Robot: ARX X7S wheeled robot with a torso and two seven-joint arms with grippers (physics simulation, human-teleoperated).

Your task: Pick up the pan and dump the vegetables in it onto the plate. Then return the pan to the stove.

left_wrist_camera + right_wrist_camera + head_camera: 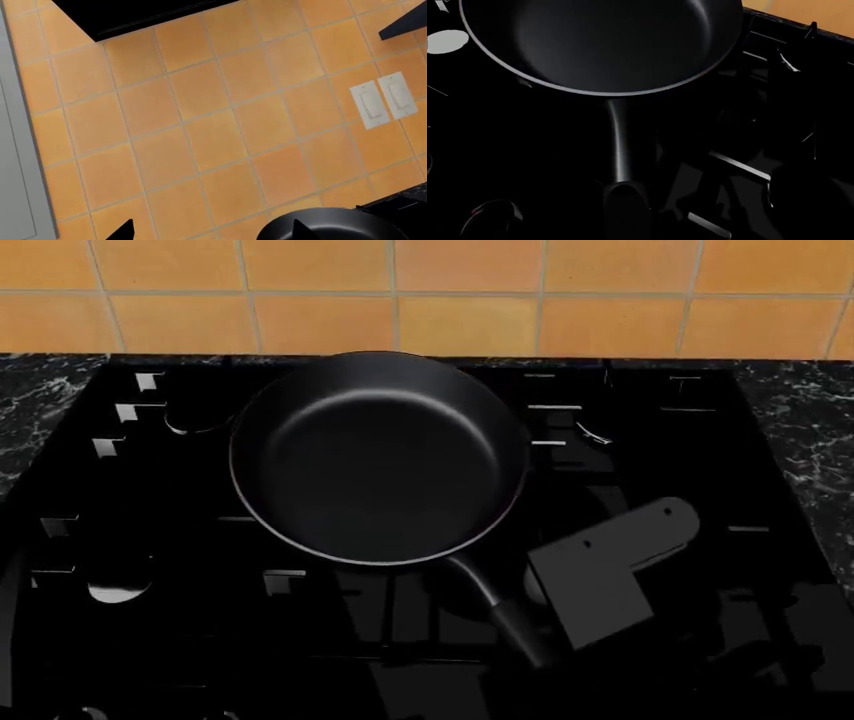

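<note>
Pan (378, 455) held empty above stove (747, 570), handle in right tool; left tool's grip state can't tell.

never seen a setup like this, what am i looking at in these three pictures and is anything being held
These are simulator renders from a two-armed robot. One camera sits on its head and looks down at a black stove with an empty pan held just above it by the right claw. A camera near the right claw looks along the pan's handle; the claw itself is not in view. The left arm's camera mostly sees the orange tiled wall, two white switches and the pan's edge; two dark tips, probably its claw, stand apart around nothing. No garlic or plate appears.
</note>
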